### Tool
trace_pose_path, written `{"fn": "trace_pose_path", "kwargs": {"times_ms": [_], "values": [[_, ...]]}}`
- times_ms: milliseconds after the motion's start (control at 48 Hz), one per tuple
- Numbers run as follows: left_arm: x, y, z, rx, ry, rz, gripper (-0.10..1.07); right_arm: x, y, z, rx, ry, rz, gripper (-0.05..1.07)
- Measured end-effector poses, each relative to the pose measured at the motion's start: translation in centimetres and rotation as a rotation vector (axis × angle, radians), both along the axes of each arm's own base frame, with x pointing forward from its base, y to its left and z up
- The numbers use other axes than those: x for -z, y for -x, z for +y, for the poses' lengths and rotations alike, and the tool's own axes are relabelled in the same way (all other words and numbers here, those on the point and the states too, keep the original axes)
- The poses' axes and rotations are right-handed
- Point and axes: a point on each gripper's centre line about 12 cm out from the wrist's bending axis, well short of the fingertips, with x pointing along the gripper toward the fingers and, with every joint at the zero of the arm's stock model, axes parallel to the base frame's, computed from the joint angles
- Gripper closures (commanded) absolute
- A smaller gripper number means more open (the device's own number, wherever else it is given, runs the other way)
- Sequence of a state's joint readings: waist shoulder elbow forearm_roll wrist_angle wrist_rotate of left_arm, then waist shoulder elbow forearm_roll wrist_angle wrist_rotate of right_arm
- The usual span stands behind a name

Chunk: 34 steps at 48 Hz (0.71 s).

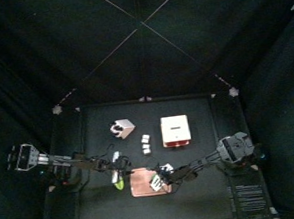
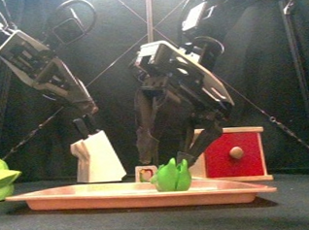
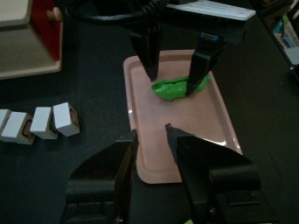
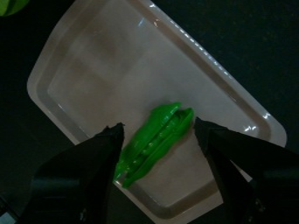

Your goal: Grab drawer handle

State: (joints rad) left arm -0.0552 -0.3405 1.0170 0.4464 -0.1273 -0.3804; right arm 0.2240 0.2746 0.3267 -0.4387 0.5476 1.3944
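The drawer [image 1: 177, 128] is a cream-white box with a red-orange edge, standing at the table's middle right. In the front view its red face [image 2: 237, 151] carries a round knob [image 2: 234, 153]. It also shows in the left wrist view [image 3: 30, 35]. My right gripper [image 4: 158, 131] is open, its jaws on either side of a green object [image 4: 155, 144] lying on a pinkish tray [image 4: 82, 79], well short of the drawer. My left gripper [image 3: 152, 140] is open and empty, over the tray's near end [image 3: 152, 171].
A white-grey slanted block stands at the back left. Several small white blocks [image 3: 35, 122] lie beside the tray. Another green thing [image 2: 2, 178] sits at the front left edge. The tray [image 1: 148, 183] lies in front of the drawer.
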Motion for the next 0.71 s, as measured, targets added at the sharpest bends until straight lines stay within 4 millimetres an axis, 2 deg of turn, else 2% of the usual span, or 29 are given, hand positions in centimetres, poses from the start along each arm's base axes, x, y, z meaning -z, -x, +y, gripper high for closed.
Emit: {"fn": "trace_pose_path", "kwargs": {"times_ms": [271,562,708], "values": [[-0.1,-0.1,0.0,-0.005,0.013,-0.009,0.24,-0.3,0.2,-0.2,0.006,0.011,0.011,0.08],[-0.9,-0.6,-0.2,-0.009,0.075,-0.088,0.24,-4.1,1.4,-1.8,0.020,0.089,-0.011,0.08],[-1.1,-1.0,0.1,-0.047,0.133,-0.122,0.23,-5.5,2.0,-2.8,0.029,0.114,-0.031,0.14]]}}
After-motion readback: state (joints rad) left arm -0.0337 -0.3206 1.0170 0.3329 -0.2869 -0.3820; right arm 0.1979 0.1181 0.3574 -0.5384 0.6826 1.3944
